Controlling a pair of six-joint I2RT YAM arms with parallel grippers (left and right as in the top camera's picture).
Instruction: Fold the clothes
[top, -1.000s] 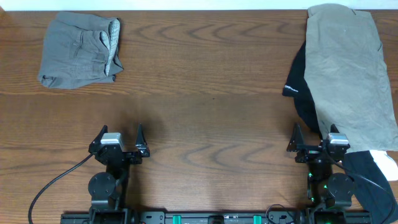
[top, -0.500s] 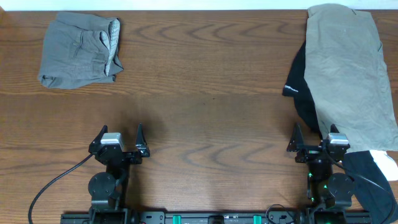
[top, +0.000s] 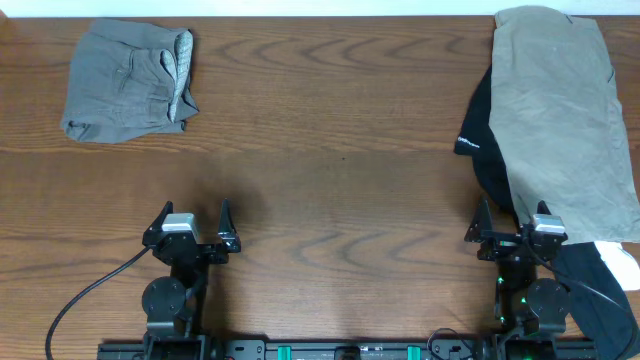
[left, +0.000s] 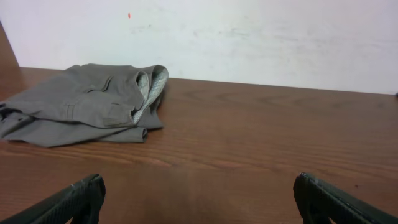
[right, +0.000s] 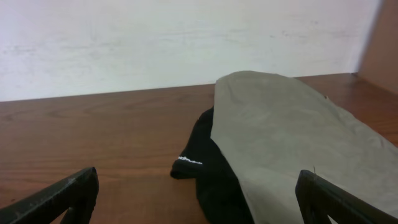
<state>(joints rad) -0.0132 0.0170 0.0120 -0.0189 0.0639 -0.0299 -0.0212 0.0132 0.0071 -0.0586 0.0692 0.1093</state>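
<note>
Only the right hand (top: 513, 218) has shifted, a touch to the right toward the khaki garment (top: 560, 110); its fingers stand apart. Left hand (top: 194, 214) sits as before, fingers spread wide over the counter (top: 340, 150). Overhead alone shows a white cloth (top: 622, 262) at the right edge. From the left wrist, folded grey shorts (left: 87, 102) lie far left by the wall. The right wrist shows khaki draped over a black garment (right: 202, 165).
</note>
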